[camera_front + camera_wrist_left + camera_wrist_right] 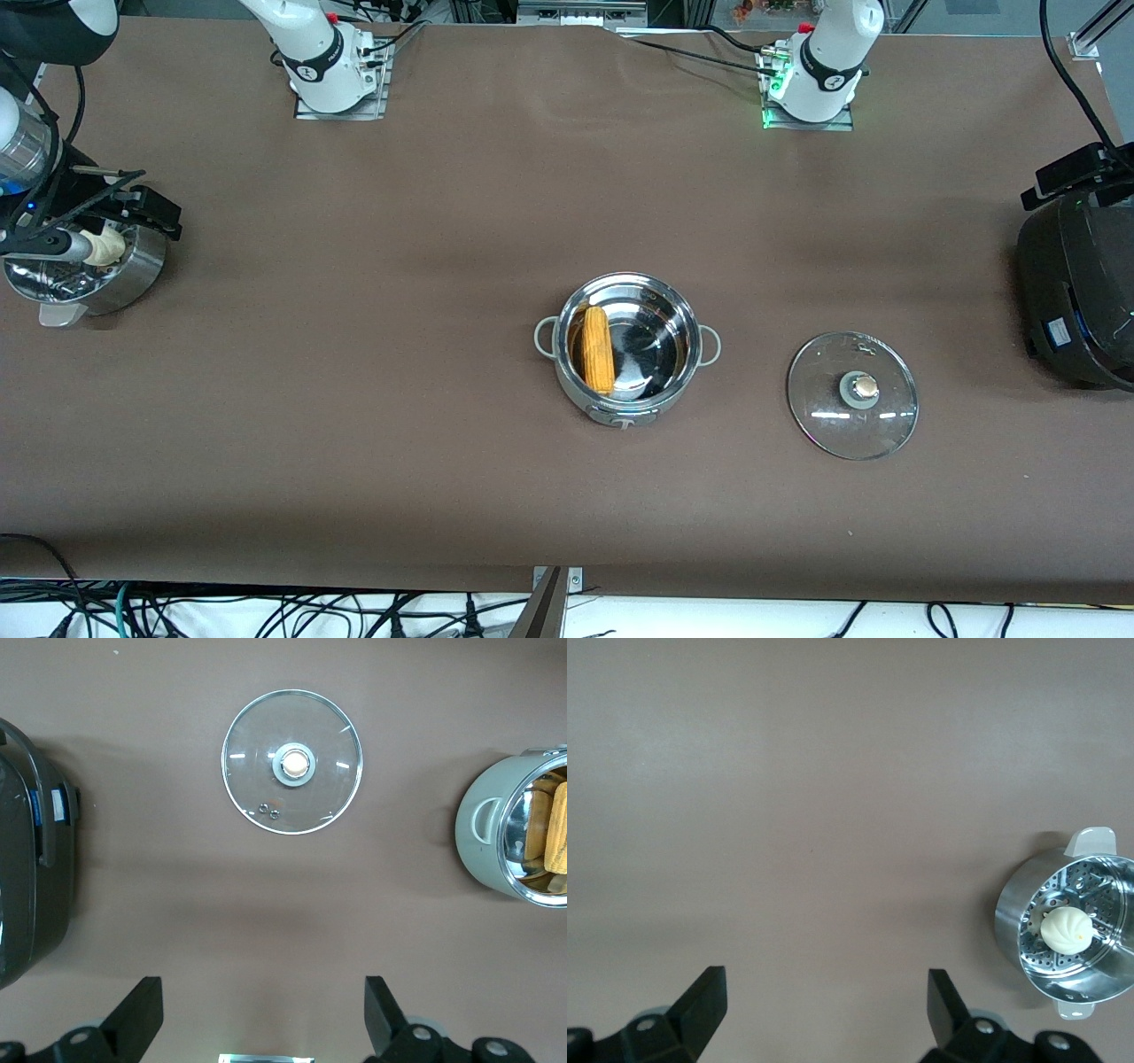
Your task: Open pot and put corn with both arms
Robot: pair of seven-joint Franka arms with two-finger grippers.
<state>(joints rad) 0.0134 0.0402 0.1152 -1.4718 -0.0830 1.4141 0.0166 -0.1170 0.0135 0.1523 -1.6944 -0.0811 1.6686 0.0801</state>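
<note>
The glass lid (852,395) lies flat on the table, knob up, nearest the front camera, set aside toward the left arm's end to free the pot (627,347). Just beside it, the open pot holds the corn (598,349). Both the left gripper (264,1014) and right gripper (826,1010) hang high, jaws spread, empty; the job looks done
</note>
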